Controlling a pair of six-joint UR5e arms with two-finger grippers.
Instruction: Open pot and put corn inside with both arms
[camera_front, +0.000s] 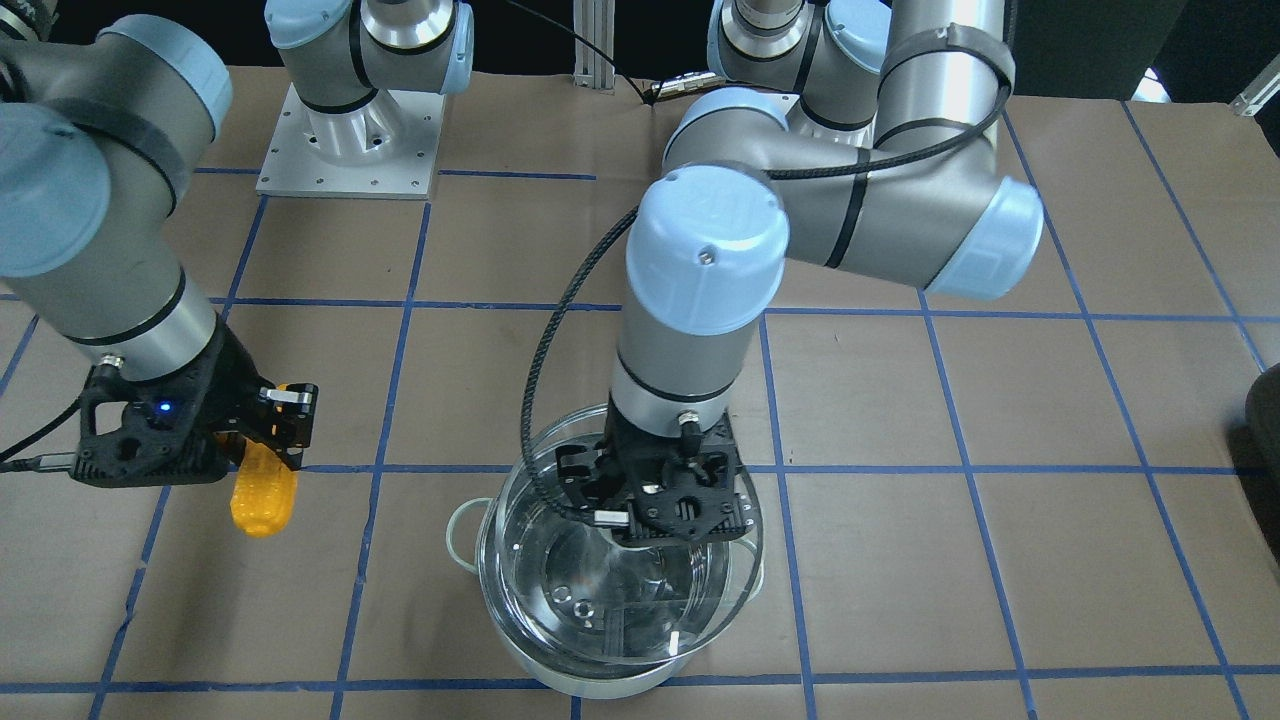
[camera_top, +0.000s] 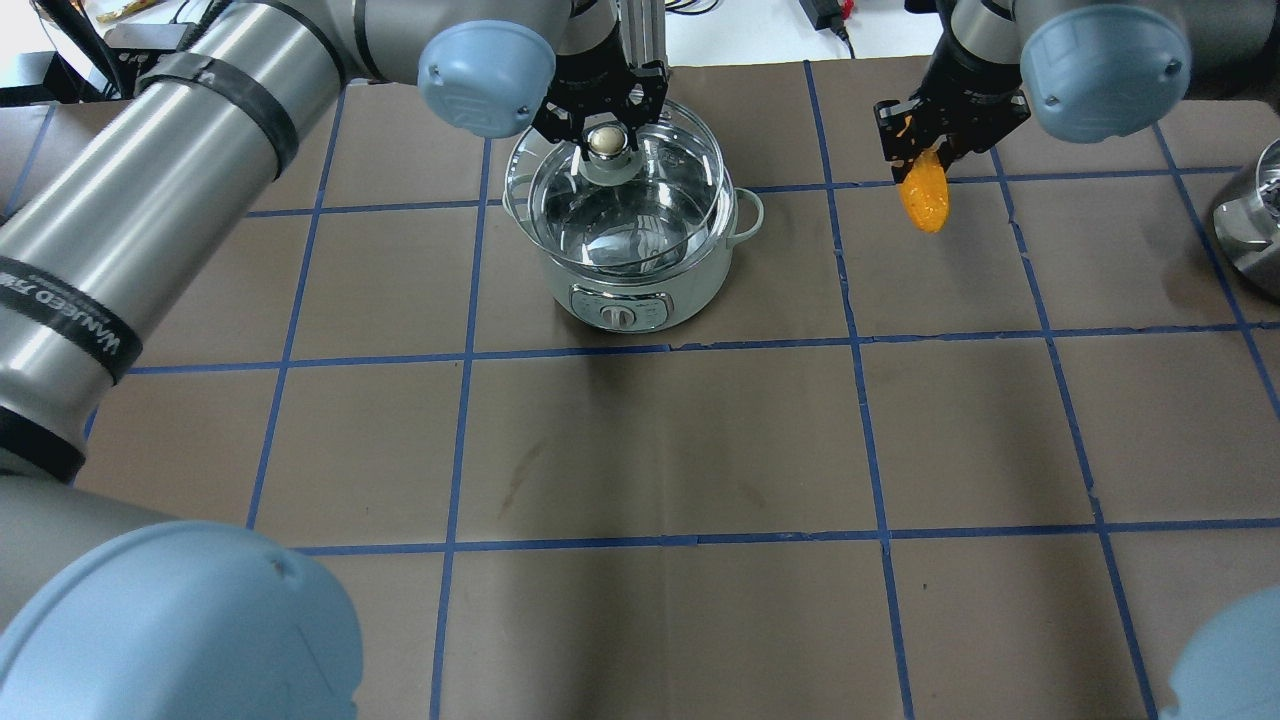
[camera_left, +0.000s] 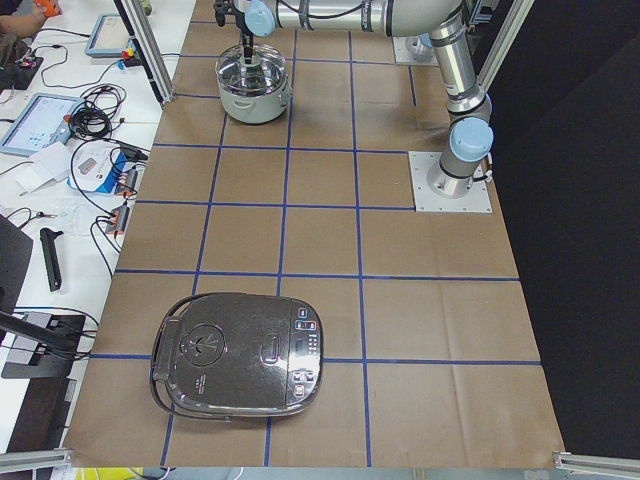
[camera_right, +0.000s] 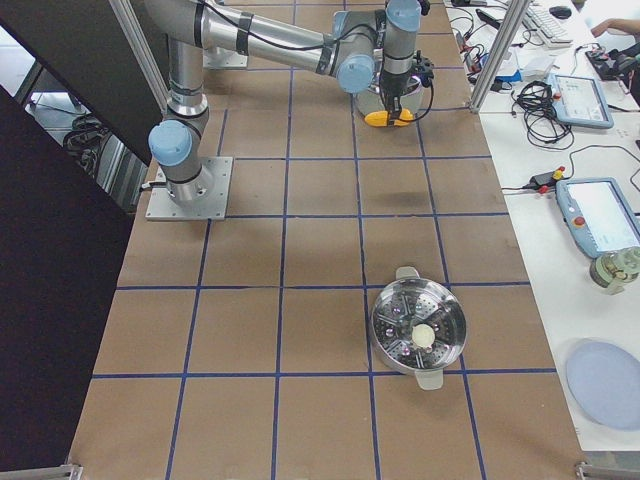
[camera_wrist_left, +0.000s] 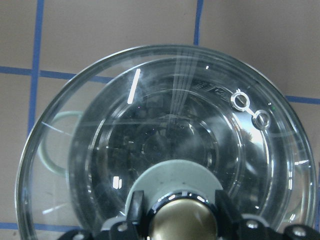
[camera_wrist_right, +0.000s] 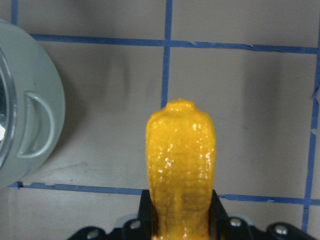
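Observation:
The pot (camera_top: 640, 300) stands on the table at the far centre, pale-walled with loop side handles. My left gripper (camera_top: 605, 140) is shut on the round knob (camera_wrist_left: 182, 220) of the clear glass lid (camera_top: 690, 150) and holds the lid just above the pot's rim, slightly off-centre. The pot also shows in the front view (camera_front: 600, 680) under the lid (camera_front: 540, 480) and the left gripper (camera_front: 640, 520). My right gripper (camera_top: 925, 150) is shut on the yellow-orange corn (camera_top: 925, 195) and holds it in the air to the pot's right. The corn shows again in the front view (camera_front: 263, 495) and the right wrist view (camera_wrist_right: 181, 160).
A black and silver rice cooker (camera_left: 240, 355) sits at the table's left end. A steel steamer pot (camera_right: 415, 325) sits toward the right end and also shows at the overhead view's right edge (camera_top: 1250, 230). Blue tape lines grid the brown table.

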